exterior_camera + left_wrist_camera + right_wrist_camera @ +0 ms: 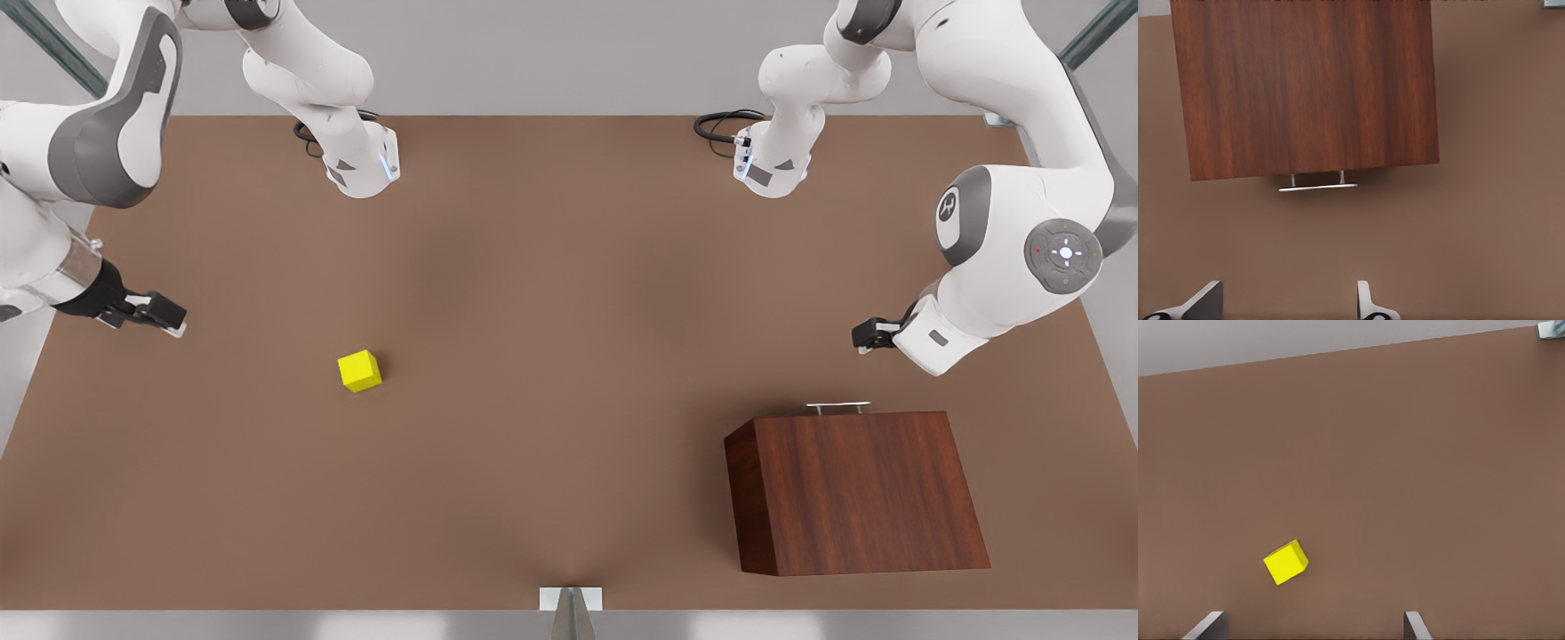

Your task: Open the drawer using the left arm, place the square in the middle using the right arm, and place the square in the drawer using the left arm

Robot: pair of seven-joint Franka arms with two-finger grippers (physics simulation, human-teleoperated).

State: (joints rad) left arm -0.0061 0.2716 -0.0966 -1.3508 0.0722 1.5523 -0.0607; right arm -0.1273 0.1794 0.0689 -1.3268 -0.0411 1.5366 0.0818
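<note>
One wood-grain cabinet [858,489] on matte brown desk [569,267], drawer shut, one thin silver bar handle [837,407]. One yellow cube [360,371] well apart from cabinet. Left gripper [867,336] near handle, spread wide, empty. Right gripper [169,318] short of cube, spread wide, empty.

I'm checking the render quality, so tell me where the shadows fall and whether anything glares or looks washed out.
Front view: even light, soft dark patches on the table, no glare. Left wrist view: a faint shadow under the cabinet edge behind the handle; open left gripper hovers short of it. Right wrist view: yellow cube evenly lit, open right gripper near it.
</note>
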